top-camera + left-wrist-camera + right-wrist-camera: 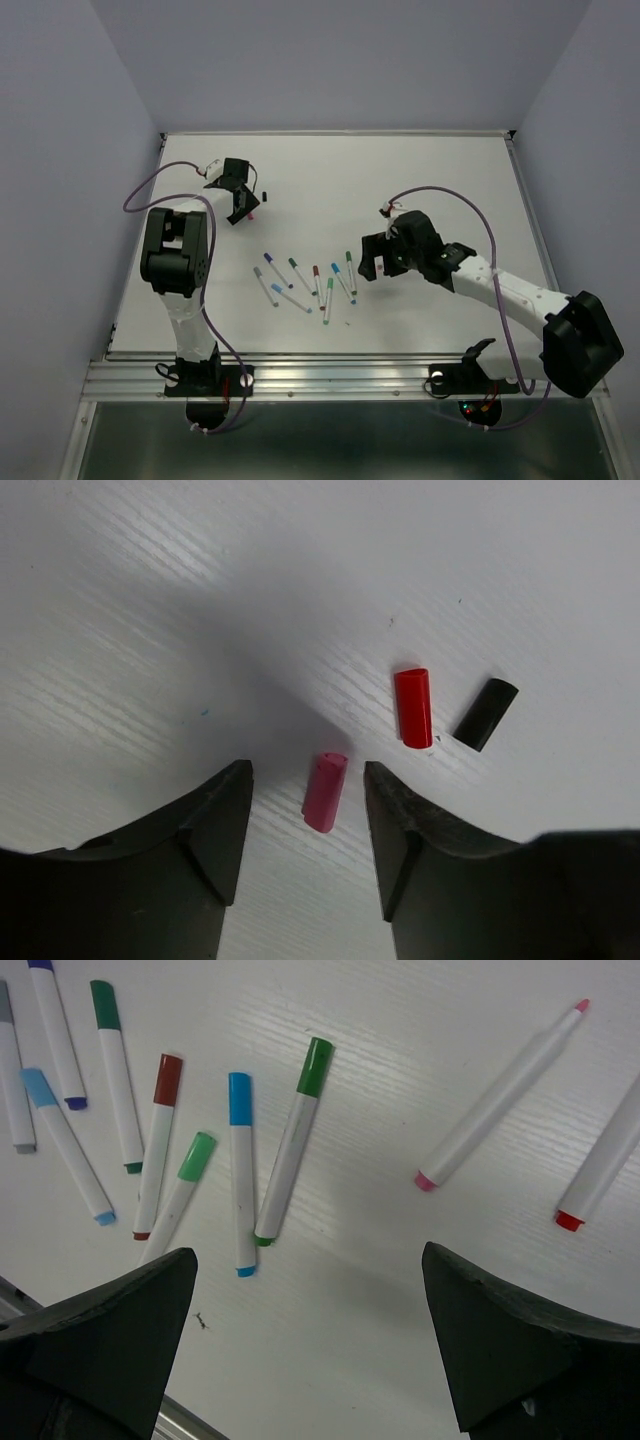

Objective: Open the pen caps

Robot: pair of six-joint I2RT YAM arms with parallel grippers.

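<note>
Three loose pen caps lie on the white table in the left wrist view: a pink cap (pixel 325 792), a red cap (pixel 413 707) and a black cap (pixel 486 713). My left gripper (pixel 307 772) is open just above the table, and the pink cap lies between its fingertips without touching them. My right gripper (pixel 308 1255) is wide open and empty above bare table. Left of it lie several capped pens, among them a blue-capped pen (pixel 240 1170) and a green-capped pen (pixel 295 1140). Right of it lie an uncapped pink pen (pixel 500 1095) and a red-ended pen (pixel 605 1160).
From above, the pen cluster (pixel 305 280) lies mid-table between my left gripper (pixel 240 205) at the back left and my right gripper (pixel 370 265). The table's metal front rail (pixel 300 375) runs along the near edge. Purple cables loop off both arms.
</note>
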